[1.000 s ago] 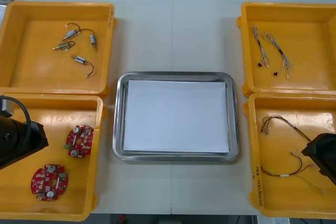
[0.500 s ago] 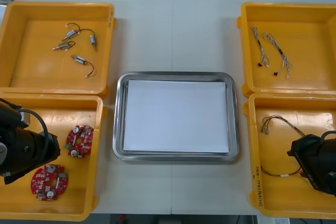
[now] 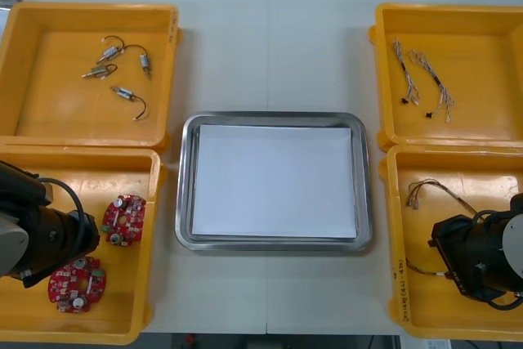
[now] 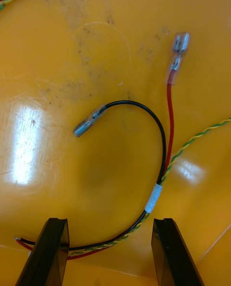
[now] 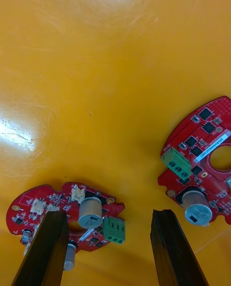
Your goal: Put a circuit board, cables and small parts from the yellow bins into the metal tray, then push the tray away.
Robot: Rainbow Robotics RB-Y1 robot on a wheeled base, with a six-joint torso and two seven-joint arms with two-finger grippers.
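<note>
While both arms hang low over their near bins, we note each hand spread wide and holding nothing. The left gripper (image 5: 109, 214) stands in the near-left yellow bin (image 3: 154, 202) over two round red circuit boards: one board (image 5: 72, 209) lies partly under a finger, the other board (image 5: 202, 156) just past the opposite fingertip. We judge the boards light, stiff and thin, lying flat on a glossy floor where they may skate. The hold should be across an edge, sparing the upright metal cans and green terminal blocks. The right gripper (image 4: 109, 221) straddles a cable bundle (image 4: 152, 197) in the near-right yellow bin (image 3: 391, 226), with black, red and a yellow-green twisted pair bound by a white band. It looks limp and light. We think a pinch at the band would gather all leads, though the free plug ends will dangle and could snag the rim. The metal tray (image 3: 184, 185), white inside, sits between the bins, holding nothing. From the front the arm housings cover the fingers and part of the cable. At the wrists, one board is cut off at the frame edge, and the bundle's tail runs out past a finger.
</note>
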